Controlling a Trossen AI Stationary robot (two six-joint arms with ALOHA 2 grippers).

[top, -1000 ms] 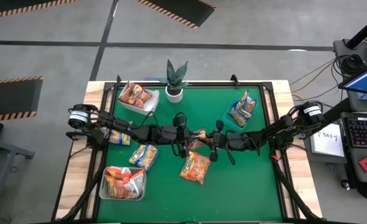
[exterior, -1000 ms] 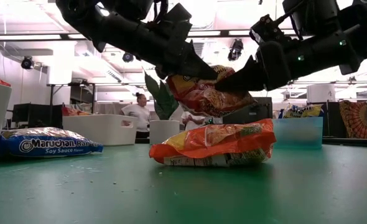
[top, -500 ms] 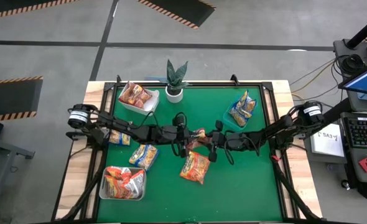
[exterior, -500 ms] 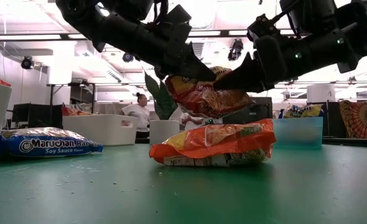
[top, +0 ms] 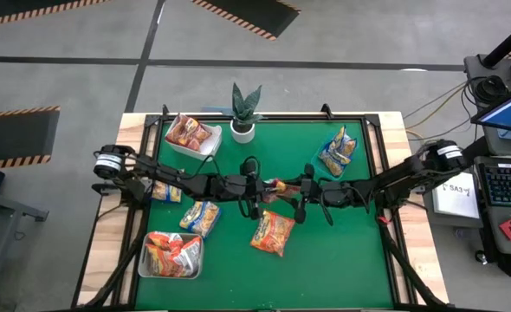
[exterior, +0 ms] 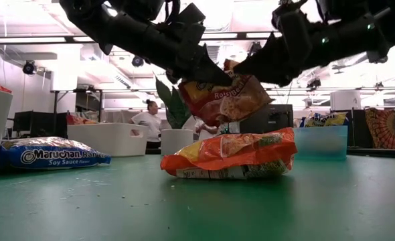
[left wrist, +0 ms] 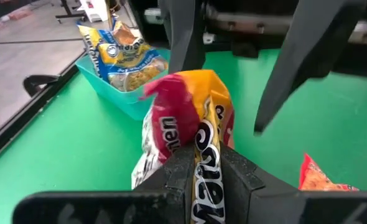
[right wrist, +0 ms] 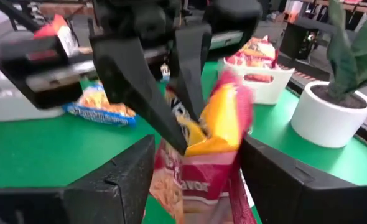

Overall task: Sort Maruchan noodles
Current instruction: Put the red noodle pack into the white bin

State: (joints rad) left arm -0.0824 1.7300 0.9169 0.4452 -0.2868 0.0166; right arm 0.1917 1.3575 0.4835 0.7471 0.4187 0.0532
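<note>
Two dark arms meet above the middle of the green worktop [top: 342,251], where the left tool [top: 257,187] is clamped on a red-and-yellow Maruchan packet [exterior: 224,99] that hangs clear of the surface. The right tool [top: 300,190] faces it with its fingers [right wrist: 115,186] spread wide on either side of the packet's free end, not pinching it. Directly below lies an orange packet [exterior: 229,155], flat on the worktop. A blue-and-yellow packet [exterior: 50,152] rests off toward the left arm's side, near a white tray [top: 171,256] that holds more orange-red packets. A second white tray [top: 191,137] with packets sits at the far edge beside a potted plant [top: 243,111], and a teal bin [top: 335,154] holds blue-and-yellow packets. A person [exterior: 146,119] stands in the room beyond
</note>
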